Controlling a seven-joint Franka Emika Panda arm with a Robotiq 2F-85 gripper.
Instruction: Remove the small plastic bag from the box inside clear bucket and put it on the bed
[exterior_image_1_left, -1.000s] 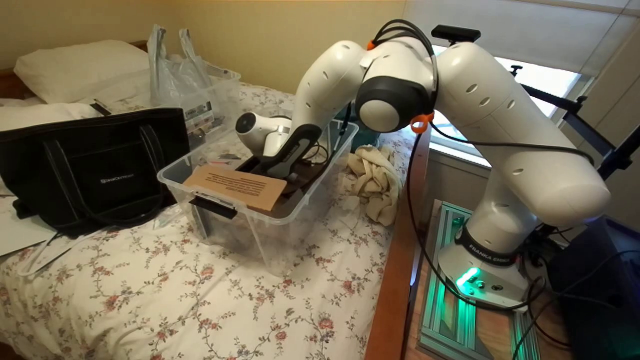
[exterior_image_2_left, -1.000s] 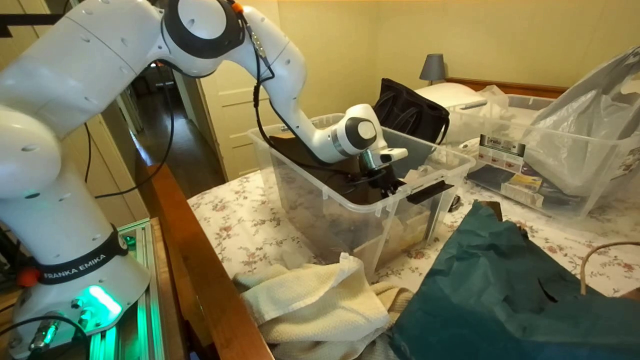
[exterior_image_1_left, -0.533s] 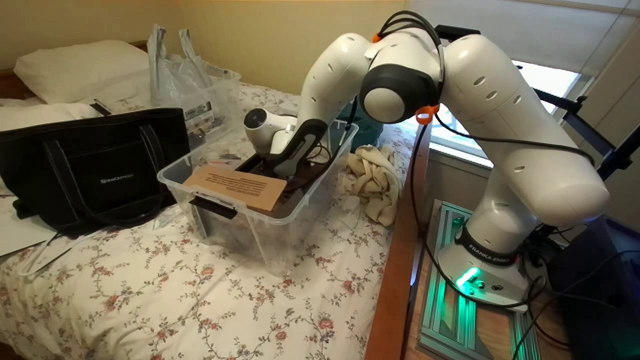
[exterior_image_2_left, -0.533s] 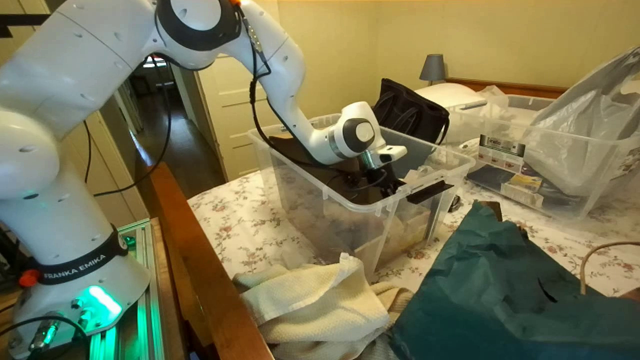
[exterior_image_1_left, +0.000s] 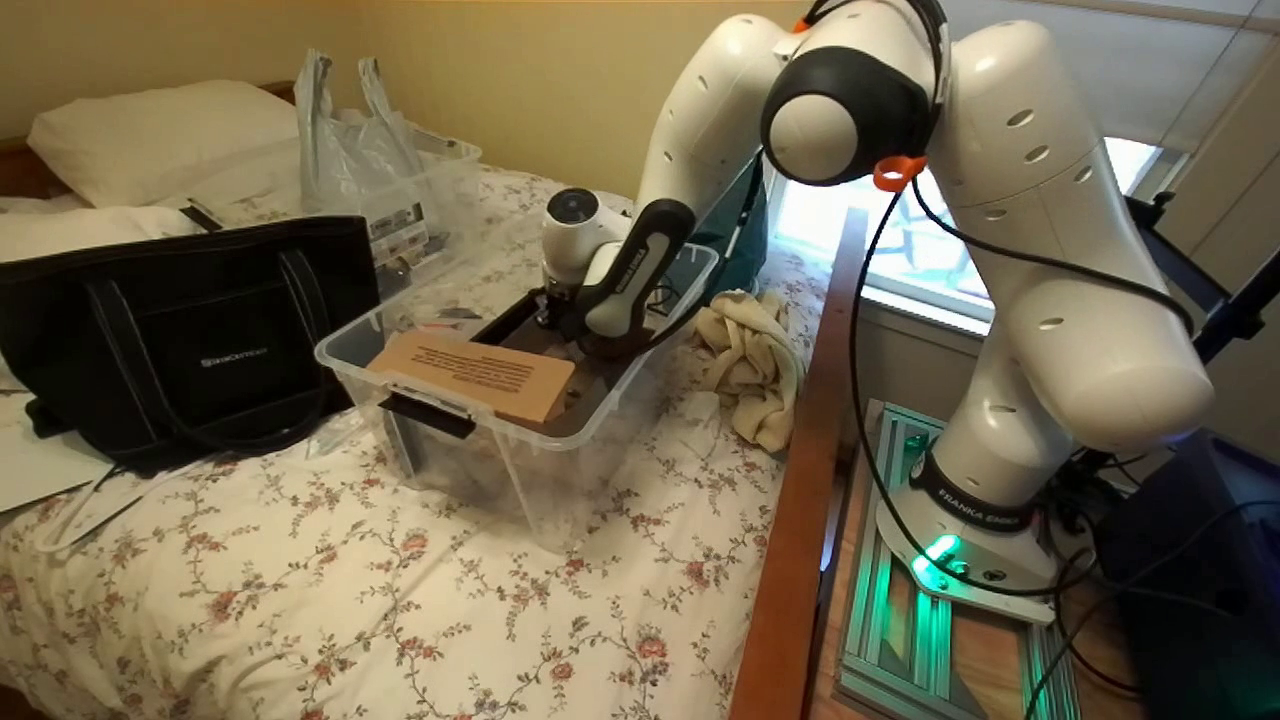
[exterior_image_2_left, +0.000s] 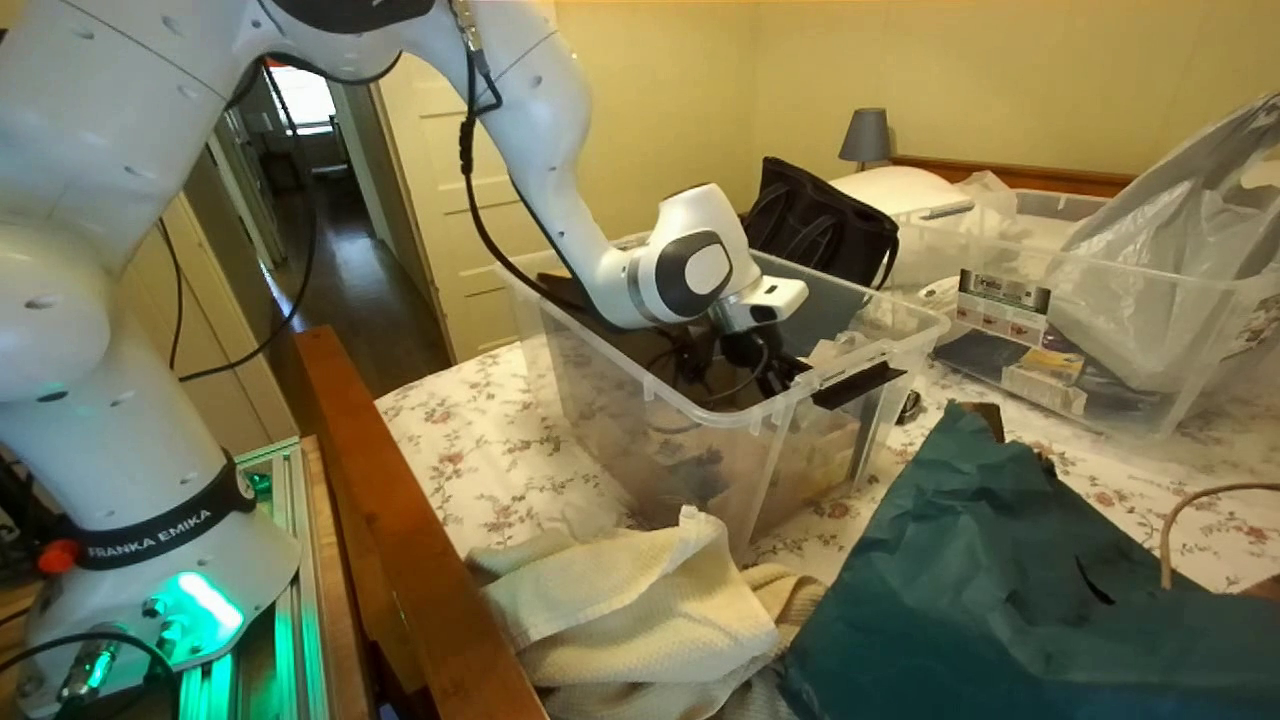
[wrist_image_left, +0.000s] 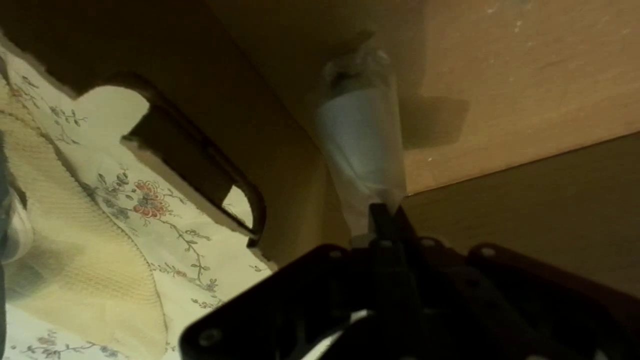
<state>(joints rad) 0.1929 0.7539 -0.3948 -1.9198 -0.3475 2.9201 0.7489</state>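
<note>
Small plastic bag (wrist_image_left: 361, 140) caught by one end in my gripper (wrist_image_left: 389, 214), over the inside of the cardboard box (wrist_image_left: 515, 75).
In the wrist view I see the jaws drawn tight together on the bag's narrow, gathered end; the rest stretches ahead of them, pale and rounded, with a shadow beside it on the tan cardboard. Whether it touches the box, I cannot tell. To the left, a cream towel (wrist_image_left: 90, 265) and the flowered spread of the bed (wrist_image_left: 170, 237) show past the box wall. In both exterior views my arm (exterior_image_1_left: 840, 125) reaches down into the clear bucket (exterior_image_1_left: 545, 475), which sits on the bed; I cannot make out the small bag there. Near the bucket stands a black bag (exterior_image_1_left: 200, 345).
</note>
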